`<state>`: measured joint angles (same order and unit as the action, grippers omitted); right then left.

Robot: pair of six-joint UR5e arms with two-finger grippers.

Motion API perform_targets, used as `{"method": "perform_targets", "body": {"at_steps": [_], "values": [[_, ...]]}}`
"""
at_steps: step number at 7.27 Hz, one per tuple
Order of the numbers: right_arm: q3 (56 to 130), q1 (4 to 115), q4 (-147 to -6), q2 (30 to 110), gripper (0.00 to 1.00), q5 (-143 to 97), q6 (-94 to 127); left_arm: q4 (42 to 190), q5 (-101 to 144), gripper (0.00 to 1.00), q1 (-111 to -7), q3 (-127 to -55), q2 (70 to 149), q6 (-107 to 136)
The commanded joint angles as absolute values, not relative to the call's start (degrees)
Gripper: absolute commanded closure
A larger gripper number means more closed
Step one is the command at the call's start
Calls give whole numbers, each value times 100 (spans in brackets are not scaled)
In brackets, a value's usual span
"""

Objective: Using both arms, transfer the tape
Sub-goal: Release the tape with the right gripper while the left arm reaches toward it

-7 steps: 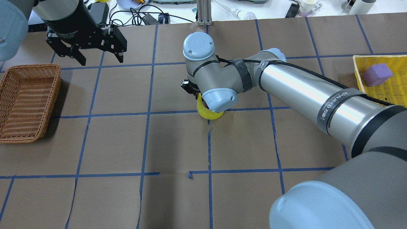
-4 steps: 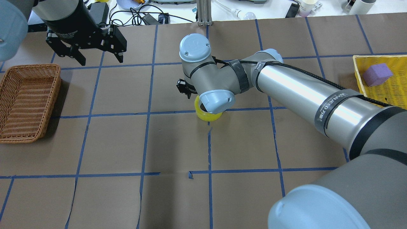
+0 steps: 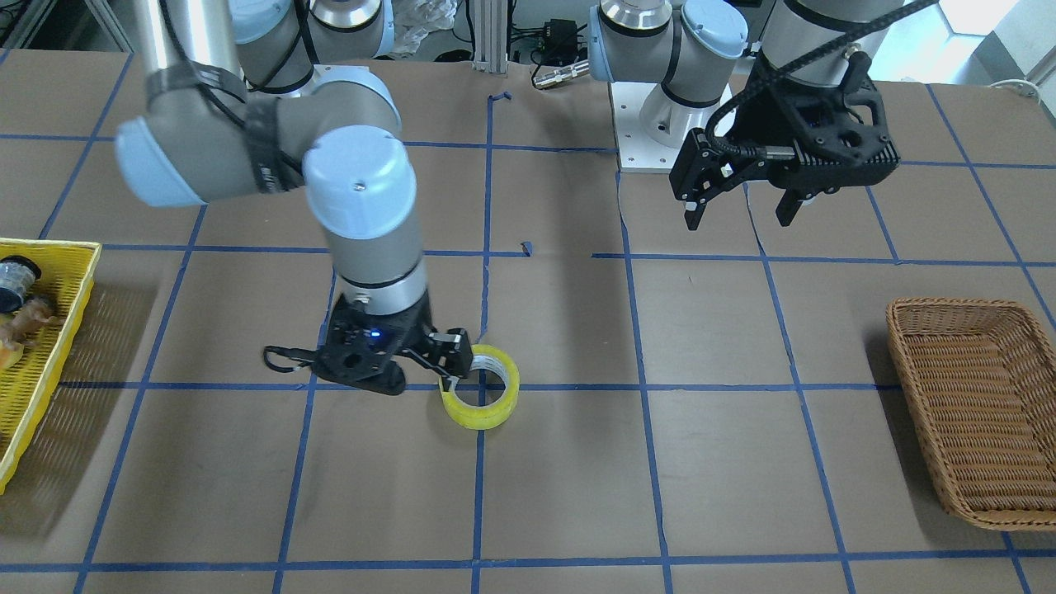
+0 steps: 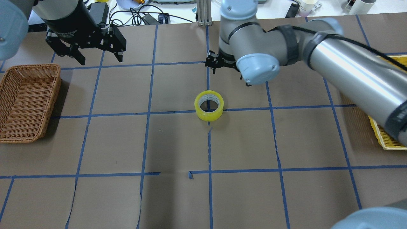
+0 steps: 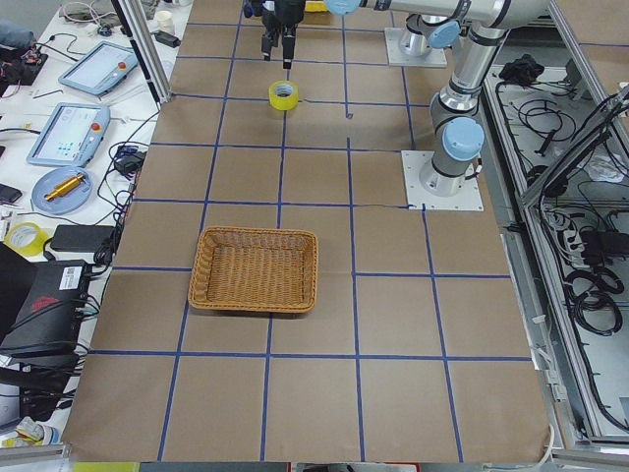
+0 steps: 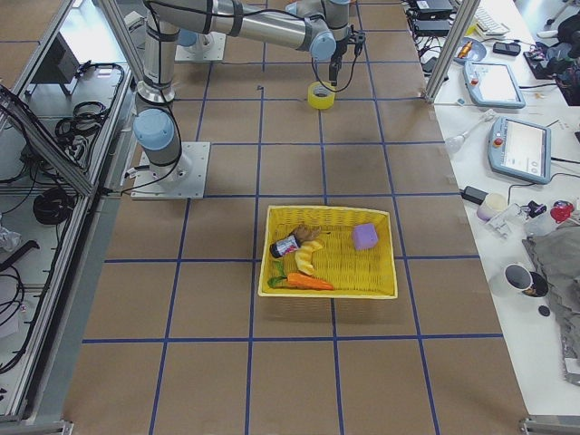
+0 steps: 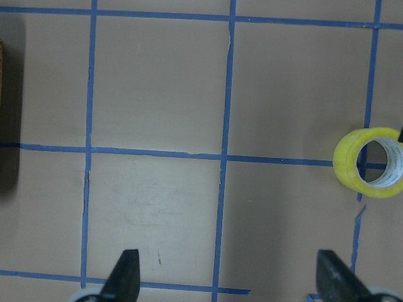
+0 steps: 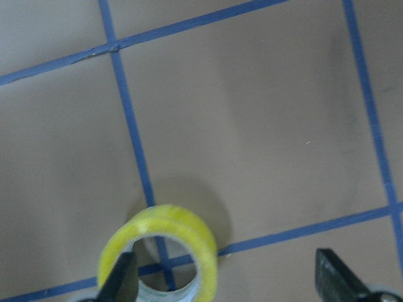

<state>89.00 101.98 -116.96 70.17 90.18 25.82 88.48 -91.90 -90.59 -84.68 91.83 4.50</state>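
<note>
Evidently about halfway: the right gripper [image 8: 228, 283] is spread wide and empty, and the tape [image 4: 208, 116] lies flat on the brown table cover [image 4: 178, 143], over a crossing of blue grid lines [image 4: 127, 114]. It is well apart from the wicker basket [image 4: 19, 139], toward the robot's right. Whether a right finger touches the roll's rim I cannot tell. The left gripper [image 4: 101, 60], jaws apart and equally empty, hovers near the basket's far corner. By my judgement, its pickup and the carry to the basket are left.
</note>
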Motion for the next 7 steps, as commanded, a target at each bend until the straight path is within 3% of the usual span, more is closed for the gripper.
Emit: {"method": "perform_targets", "body": {"at_steps": [1, 3, 4, 6, 7], "values": [[8964, 9171, -10528, 7950, 0, 9235, 1010, 8240, -9150, 0, -9131, -8743, 9604, 484], [8956, 8798, -9879, 8383, 0, 9729, 133, 6592, -9053, 0, -9884, -9524, 10131, 1452], [8939, 8798, -9679, 8420, 0, 9712, 132, 6035, -9009, 0, -10053, -9562, 10578, 1807], [8885, 8815, -9449, 8604, 0, 9625, 132, 5489, -8938, 10, -10597, -9571, 11308, 2030], [8886, 8850, -9422, 8596, 0, 9407, 141, 5136, -8930, 9, -10782, -9563, 11555, 2248]]}}
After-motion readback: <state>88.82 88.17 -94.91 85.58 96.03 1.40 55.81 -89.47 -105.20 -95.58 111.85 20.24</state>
